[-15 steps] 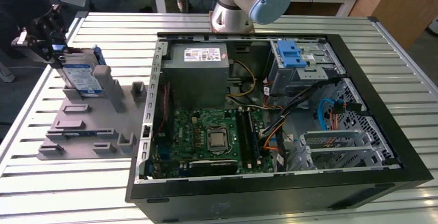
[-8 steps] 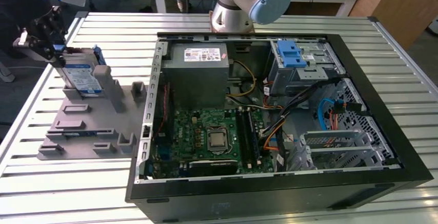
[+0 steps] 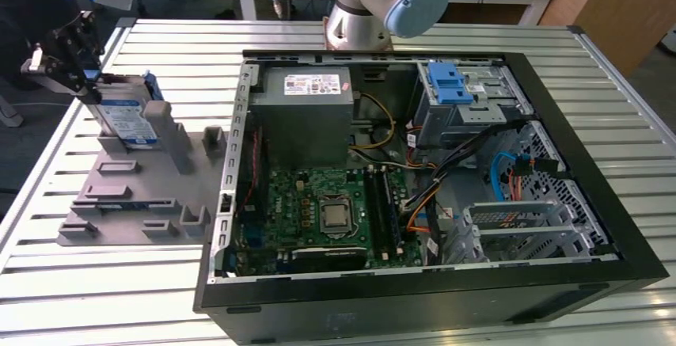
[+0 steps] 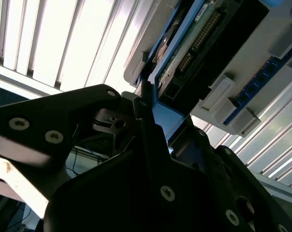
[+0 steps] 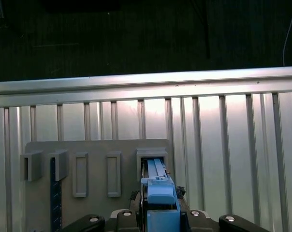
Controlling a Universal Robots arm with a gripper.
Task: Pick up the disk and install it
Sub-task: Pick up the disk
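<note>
The disk (image 3: 125, 116), silver with a white-and-blue label and blue side rails, stands on edge in a slot at the far end of a grey holder plate (image 3: 127, 195), at the exterior view's left. My gripper (image 3: 85, 85) is at the disk's upper end, its black fingers shut against the blue rail. In the first wrist view the disk's blue rail (image 5: 160, 198) runs between the gripper's two sides (image 5: 160, 217), with the slot beyond it. The second wrist view shows a black finger (image 4: 146, 111) pressed on the disk's edge (image 4: 199, 43).
An open computer case (image 3: 591, 203) lies on the slatted metal table (image 3: 95, 290), at the exterior view's right. Inside it are a silver cage with a blue latch (image 3: 454, 93), a grey power supply box (image 3: 306, 100), a motherboard and cables. The arm's base (image 3: 359, 13) stands behind the case.
</note>
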